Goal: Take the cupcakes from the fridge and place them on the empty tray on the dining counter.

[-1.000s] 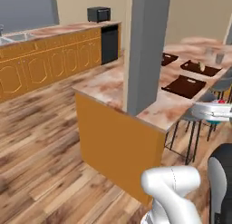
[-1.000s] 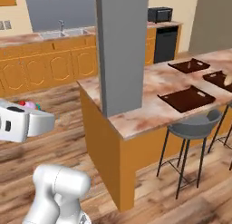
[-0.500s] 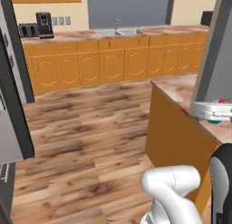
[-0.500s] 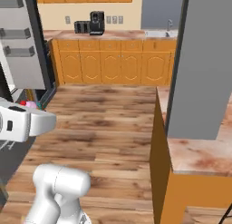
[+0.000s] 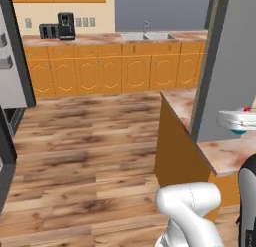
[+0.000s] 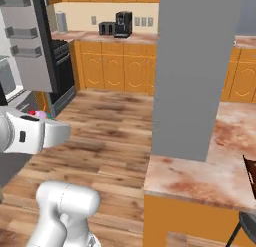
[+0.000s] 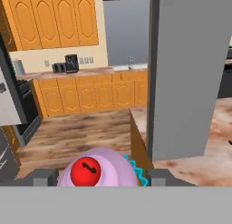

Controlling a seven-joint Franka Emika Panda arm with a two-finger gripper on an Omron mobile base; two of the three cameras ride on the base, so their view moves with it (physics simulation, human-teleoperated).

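Since a second ago my base has swung round, so both base views have shifted whole: the three dark trays on the long counter have slid out of sight, and the orange wall cabinets (image 5: 115, 68) with the sink now face me across the wood floor (image 5: 85, 156). Only the near end of the dining counter (image 6: 200, 176) shows, its marbled top meeting a tall grey pillar (image 6: 195, 71). A dark corner at the right edge of the right base view may be a tray, cut off by the frame. The fridge (image 6: 25, 46) is also cut off, showing part of an open door with shelves.

My gripper (image 7: 97, 178) holds the pink-frosted cupcake (image 7: 97, 171) between its two fingers (image 7: 43, 177), jaws spread wide around it. The cherry on top and a sliver of teal wrapper show; the rest is hidden below the frame. From the base views the cupcake is a tiny pink and red speck above my white hand, hard to make out.
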